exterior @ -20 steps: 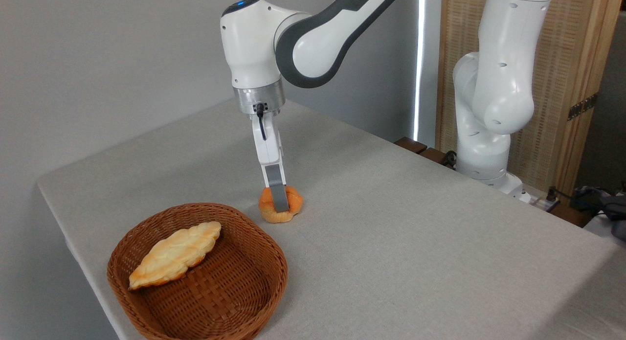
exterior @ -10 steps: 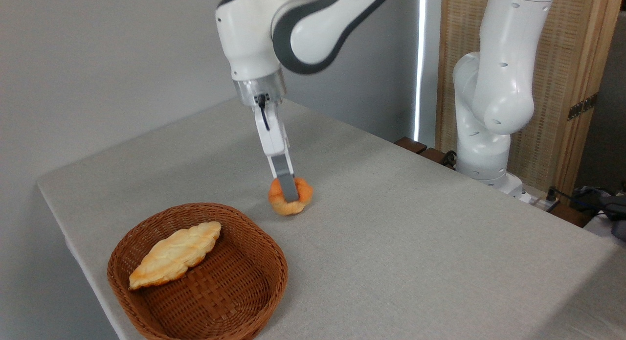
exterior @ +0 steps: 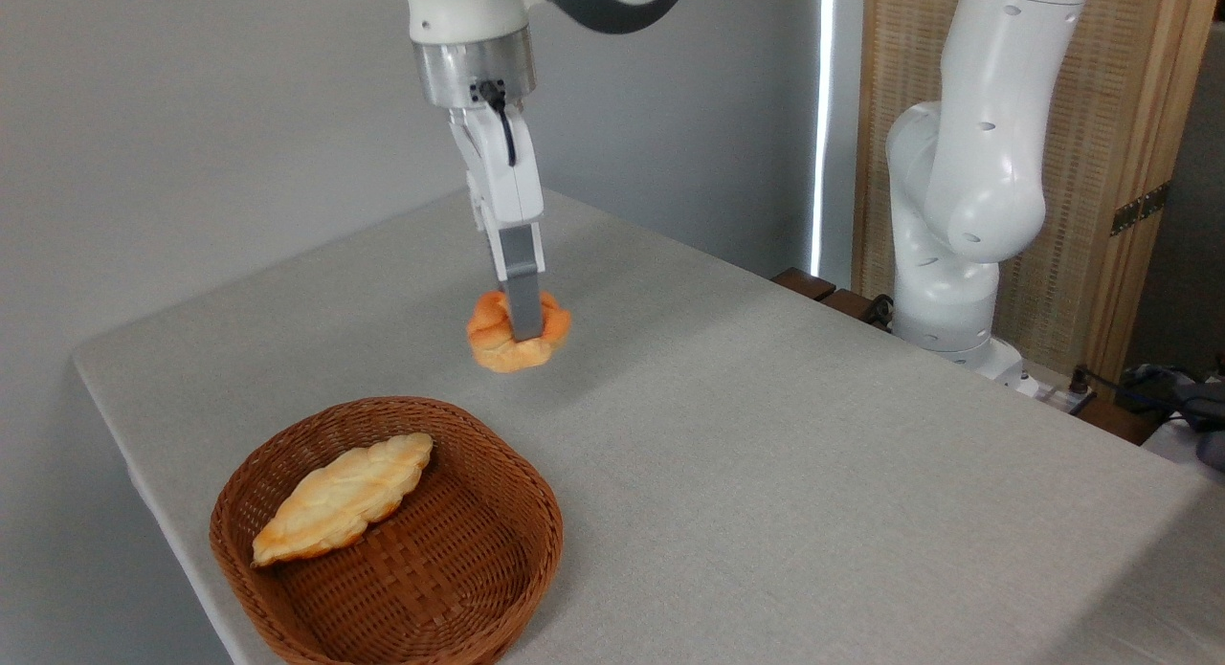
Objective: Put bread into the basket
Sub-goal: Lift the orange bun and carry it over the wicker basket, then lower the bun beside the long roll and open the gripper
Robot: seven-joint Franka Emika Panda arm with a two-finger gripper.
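from the fixed camera, my gripper (exterior: 522,332) is clamped on the bread (exterior: 517,331), which hangs clear of the table (exterior: 766,454), its shadow just behind and right of it. so the pickup looks done. the basket (exterior: 536,541) sits below and to my left, nearer the camera, holding only a pale pastry (exterior: 343,498). left, i judge: carry over and release.
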